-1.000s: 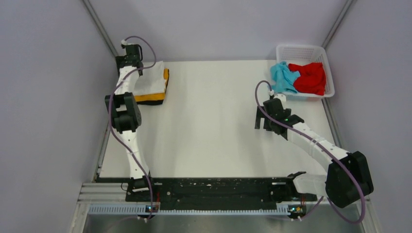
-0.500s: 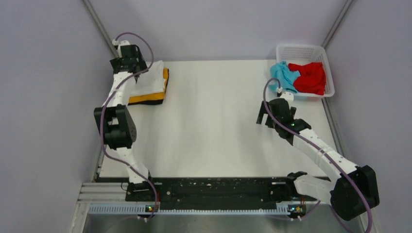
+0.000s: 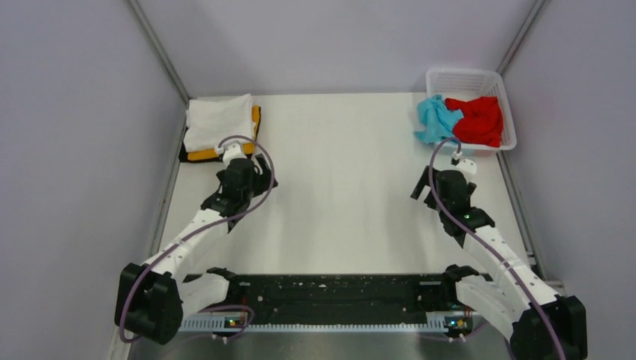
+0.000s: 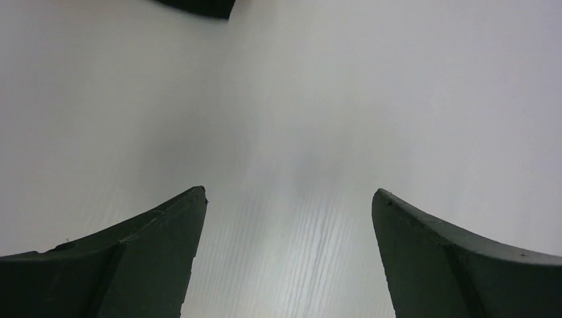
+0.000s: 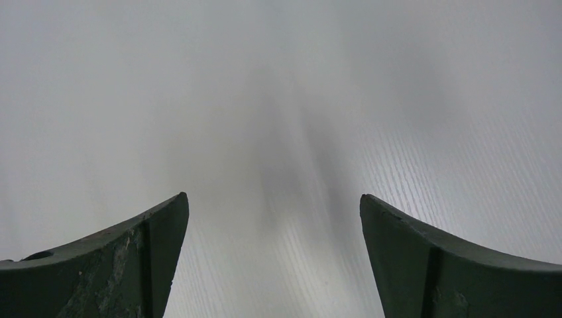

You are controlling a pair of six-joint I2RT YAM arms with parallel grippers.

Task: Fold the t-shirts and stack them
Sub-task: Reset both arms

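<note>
At the near edge of the white table (image 3: 337, 195), the top view shows both arms rising from a black mounting rail (image 3: 330, 291). Mid-table on the left, the left gripper (image 3: 251, 174) hangs over bare surface. The left wrist view adds what the top view cannot: its two dark fingers (image 4: 152, 245) are spread wide with nothing between them. A dark sliver (image 4: 199, 6) cuts the top edge of that view, too little to identify. On the right, the right gripper (image 3: 439, 187) is likewise over bare table. Its wrist view shows the fingers (image 5: 132, 252) wide apart and empty, with only blurred white surface beyond.

Only the top view shows the shirts. At the far left corner a folded white cloth t-shirt (image 3: 217, 120) lies on a folded orange t-shirt with a folded black one under it. At the far right corner stands a white plastic lattice basket (image 3: 465, 76). A crumpled red t-shirt (image 3: 478, 120) lies inside it, and a crumpled light blue t-shirt (image 3: 436, 120) spills over its left rim.
</note>
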